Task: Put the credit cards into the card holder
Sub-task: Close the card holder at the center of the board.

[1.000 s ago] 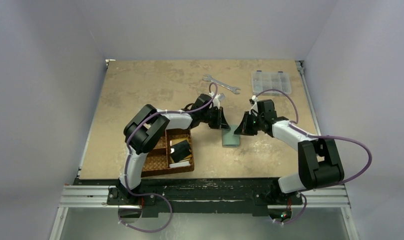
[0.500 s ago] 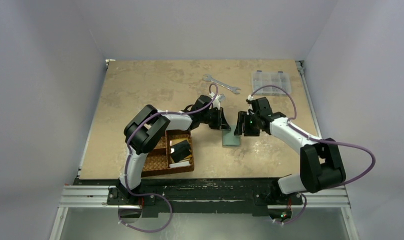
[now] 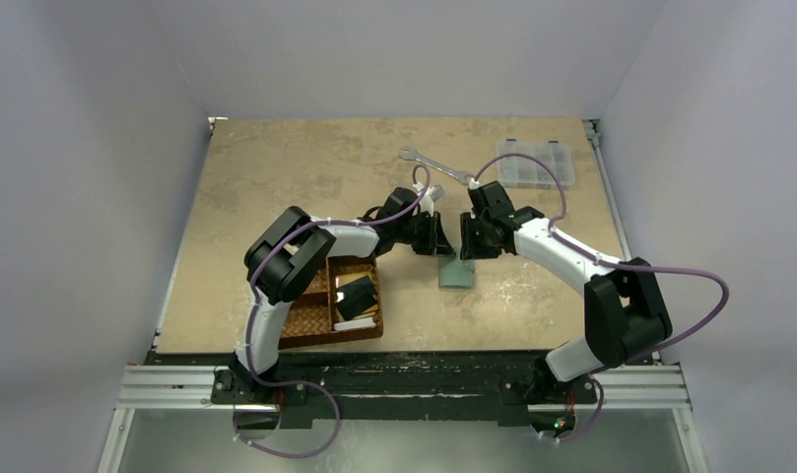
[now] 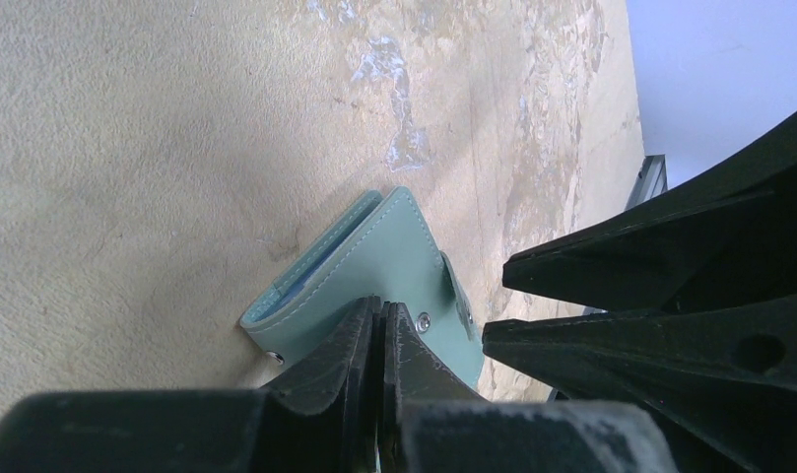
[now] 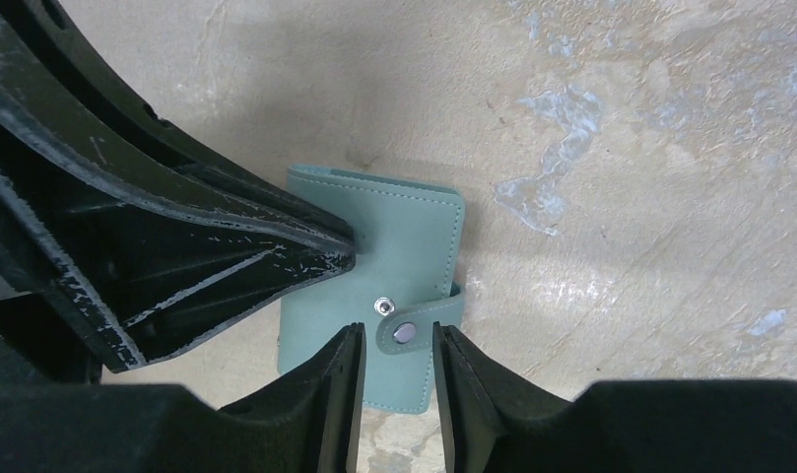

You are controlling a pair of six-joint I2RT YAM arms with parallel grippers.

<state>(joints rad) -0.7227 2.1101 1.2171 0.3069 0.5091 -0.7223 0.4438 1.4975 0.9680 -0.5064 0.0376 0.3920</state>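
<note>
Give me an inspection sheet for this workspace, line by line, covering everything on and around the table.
Surface: tan, mottled table.
Job's things: green card holder lying flat, closed; cards in the basket.
Clutter: wrench and clear box near the far edge.
Grippers: left gripper shut, tip over the card holder; right gripper open, jaws either side of the snap tab.
Cables: purple cables hang in loose loops.
Surroundings: pale walls; metal rail at the near edge.

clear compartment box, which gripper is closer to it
Right. The right gripper hangs over the card holder, nearer and to the left of the clear box. The left gripper sits farther left, at the holder's other side.
</note>
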